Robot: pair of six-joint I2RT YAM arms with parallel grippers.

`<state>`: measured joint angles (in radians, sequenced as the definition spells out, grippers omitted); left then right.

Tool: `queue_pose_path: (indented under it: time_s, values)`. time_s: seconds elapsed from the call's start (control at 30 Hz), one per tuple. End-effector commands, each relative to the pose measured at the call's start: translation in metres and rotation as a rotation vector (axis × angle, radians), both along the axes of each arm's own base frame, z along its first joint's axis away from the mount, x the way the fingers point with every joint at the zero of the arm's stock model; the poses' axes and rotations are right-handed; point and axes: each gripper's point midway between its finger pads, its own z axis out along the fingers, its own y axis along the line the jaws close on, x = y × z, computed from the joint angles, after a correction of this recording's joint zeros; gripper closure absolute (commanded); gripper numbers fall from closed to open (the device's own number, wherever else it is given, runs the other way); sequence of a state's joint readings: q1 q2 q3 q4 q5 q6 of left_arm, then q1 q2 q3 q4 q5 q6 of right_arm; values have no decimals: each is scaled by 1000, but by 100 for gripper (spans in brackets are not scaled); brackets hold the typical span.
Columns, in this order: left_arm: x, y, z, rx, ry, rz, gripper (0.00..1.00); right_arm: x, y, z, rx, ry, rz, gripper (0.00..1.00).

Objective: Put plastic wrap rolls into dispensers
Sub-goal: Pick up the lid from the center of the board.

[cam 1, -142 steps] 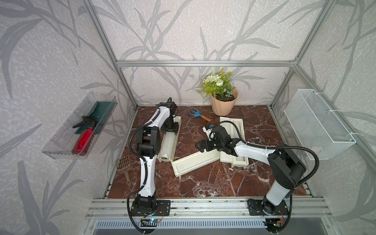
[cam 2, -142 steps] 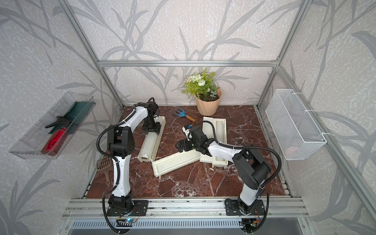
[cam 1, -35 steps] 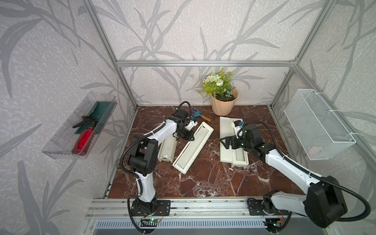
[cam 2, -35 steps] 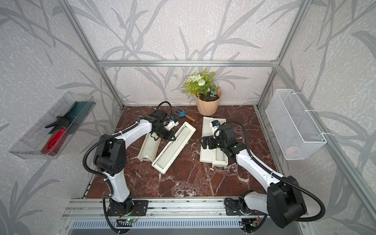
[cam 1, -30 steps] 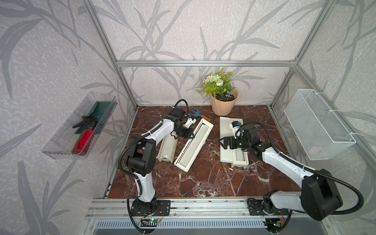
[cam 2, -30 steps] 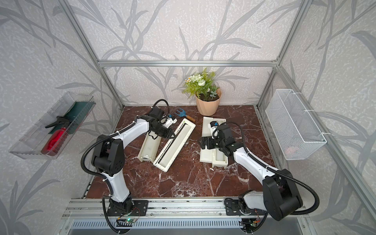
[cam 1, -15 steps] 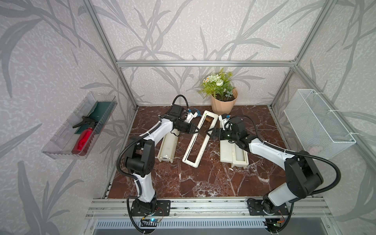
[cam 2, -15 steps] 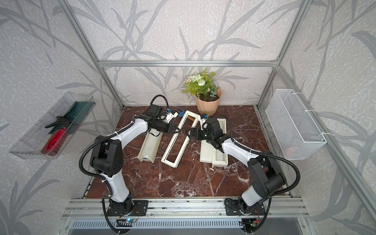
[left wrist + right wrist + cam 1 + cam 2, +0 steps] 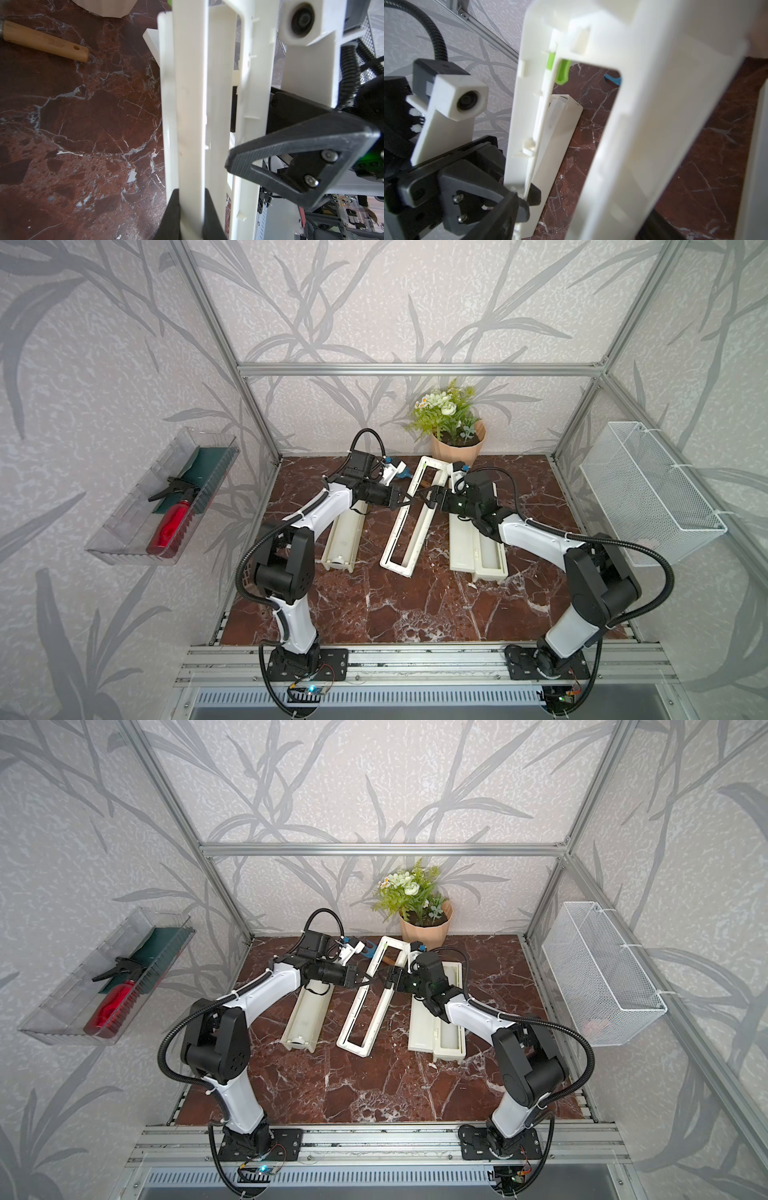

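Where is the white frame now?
In both top views the frame is mid-table, between the left dispenser and the right dispenser, its far end by the flower pot. The jaws of the left gripper are shut on its rail.

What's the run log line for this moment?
left gripper: shut on lid frame | right gripper: jaws astride frame's other rail, grip unclear

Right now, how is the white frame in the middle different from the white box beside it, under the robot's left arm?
The frame is an open rectangle, with the tabletop showing through; the box is a solid trough. The left fingers pinch the frame; nothing grips the box, which lies on the tabletop. Both are long, narrow and cream-white.
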<state>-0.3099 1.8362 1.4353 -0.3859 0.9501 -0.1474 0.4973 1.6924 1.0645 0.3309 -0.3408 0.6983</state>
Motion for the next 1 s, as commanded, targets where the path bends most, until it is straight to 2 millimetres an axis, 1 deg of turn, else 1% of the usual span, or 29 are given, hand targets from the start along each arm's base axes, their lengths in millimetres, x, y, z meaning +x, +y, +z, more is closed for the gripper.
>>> queue_pose_path:
  time_s: [0.0, 0.07, 0.1, 0.13, 0.27, 0.37, 0.43, 0.5, 0.63, 0.73, 0.8, 0.87, 0.93, 0.97]
  values:
    - [-8, -11, 12, -57, -7, -51, 96, 8, 9, 5, 65, -10, 9, 25]
    - [-10, -13, 9, -53, 2, -59, 95, 8, 11, 7, 78, -14, 15, 28]
    - [-10, -15, 7, -49, 8, -63, 94, 8, 13, 9, 84, -17, 22, 33]
    - [-10, -15, 5, -46, 12, -61, 93, 7, 15, 10, 88, -20, 32, 35]
    - [-6, -11, -4, -2, 17, -42, 77, 6, 18, 13, 98, -23, 45, 50]
    - [-3, -8, -8, 32, 15, -29, 67, 5, 18, 13, 92, -24, 44, 56]
    - [0, -6, -9, 57, 7, -15, 58, 5, 18, 11, 83, -19, 40, 58]
    - [4, -4, -6, 74, -17, 0, 52, 4, 18, 10, 62, -12, 40, 61]
    - [11, 0, 2, 120, -79, 32, 47, 4, 18, 7, 36, -2, 27, 64]
    - [18, 11, 5, 195, -133, 79, 46, 5, 15, 4, 22, 4, 4, 66]
    - [20, 19, 12, 246, -189, 117, 43, 7, 11, 3, 2, 13, -16, 66]
    - [16, 22, 18, 293, -254, 120, 40, 9, 6, 1, -16, 22, -47, 67]
    - [9, 19, 20, 330, -313, 106, 38, 11, 5, 2, -16, 20, -60, 69]
    - [3, 15, 19, 336, -316, 92, 38, 12, 6, 1, -20, 25, -65, 71]
